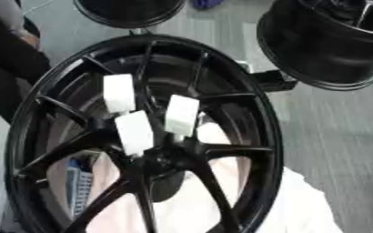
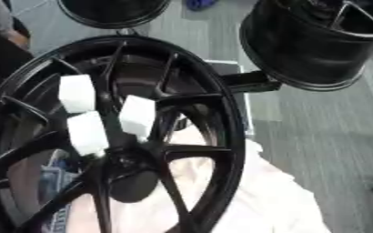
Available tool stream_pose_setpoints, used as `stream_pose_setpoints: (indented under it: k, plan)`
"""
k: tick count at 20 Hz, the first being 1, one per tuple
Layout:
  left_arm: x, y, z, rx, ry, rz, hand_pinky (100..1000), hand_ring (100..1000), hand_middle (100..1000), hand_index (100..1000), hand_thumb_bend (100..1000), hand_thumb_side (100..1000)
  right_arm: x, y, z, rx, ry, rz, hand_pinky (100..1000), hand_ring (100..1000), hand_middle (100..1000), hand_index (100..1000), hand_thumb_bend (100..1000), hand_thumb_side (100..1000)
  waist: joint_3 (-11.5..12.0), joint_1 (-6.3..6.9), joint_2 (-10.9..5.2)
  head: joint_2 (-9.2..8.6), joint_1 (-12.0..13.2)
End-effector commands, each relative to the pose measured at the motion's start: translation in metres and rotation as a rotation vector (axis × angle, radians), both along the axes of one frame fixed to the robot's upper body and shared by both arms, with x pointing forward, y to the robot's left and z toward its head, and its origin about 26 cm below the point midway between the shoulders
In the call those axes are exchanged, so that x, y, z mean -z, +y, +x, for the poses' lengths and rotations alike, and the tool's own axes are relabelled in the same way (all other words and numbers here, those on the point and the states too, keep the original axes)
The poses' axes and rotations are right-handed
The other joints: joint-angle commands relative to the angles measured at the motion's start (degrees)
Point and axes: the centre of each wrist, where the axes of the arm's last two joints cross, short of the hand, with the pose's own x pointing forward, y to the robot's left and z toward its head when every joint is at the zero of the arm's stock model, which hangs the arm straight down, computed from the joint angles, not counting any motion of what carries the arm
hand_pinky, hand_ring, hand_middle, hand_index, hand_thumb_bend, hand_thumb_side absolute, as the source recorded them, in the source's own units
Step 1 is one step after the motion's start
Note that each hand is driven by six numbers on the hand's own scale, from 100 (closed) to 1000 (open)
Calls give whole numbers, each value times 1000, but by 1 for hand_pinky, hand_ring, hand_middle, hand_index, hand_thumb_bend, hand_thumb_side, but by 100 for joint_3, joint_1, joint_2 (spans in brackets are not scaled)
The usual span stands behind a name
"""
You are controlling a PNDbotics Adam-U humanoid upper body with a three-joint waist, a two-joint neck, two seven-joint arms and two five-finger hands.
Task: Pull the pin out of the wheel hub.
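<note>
The black wheel hub (image 1: 142, 136) fills most of both eye views, its face turned toward the camera and its spokes meeting at a dark centre (image 1: 154, 159). Three white blocks stand out around this centre, and I judge that these are the pins. One white block (image 1: 119, 93) is up and to the left of the centre, a second white block (image 1: 182, 115) is up and to the right of it, and a third white block (image 1: 133, 133) lies just above the centre, between the other two and lower. Each block is about as long as it is wide, and it points out of the hub face, toward the camera and a little upward. So a pull would probably have to go along this line, away from the hub.

No robot hand appears in either view, so I cannot tell if the hands are open or closed, and I cannot say which arm is nearer to the pins. A pale cloth (image 2: 245, 195) lies behind the hub, below its centre. Two other black rims (image 1: 325, 41) stand beyond the hub's upper edge.
</note>
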Motion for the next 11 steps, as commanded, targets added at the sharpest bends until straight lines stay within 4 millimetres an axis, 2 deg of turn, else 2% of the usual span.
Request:
stream_pose_setpoints:
  k: [1, 11]
  plan:
    - [-7, -1, -1, 6, -23, 20, 793, 560, 667, 777, 137, 471, -6, 3, 3, -35, -58, -53, 808, 756, 693, 771, 100, 210, 1, 21, -94, 61, -39]
    - [-7, -2, -1, 10, -24, 21, 792, 559, 667, 777, 136, 474, -1, 9, 6, -100, -87, -73, 805, 755, 692, 774, 100, 218, 20, 12, -91, 51, -12]
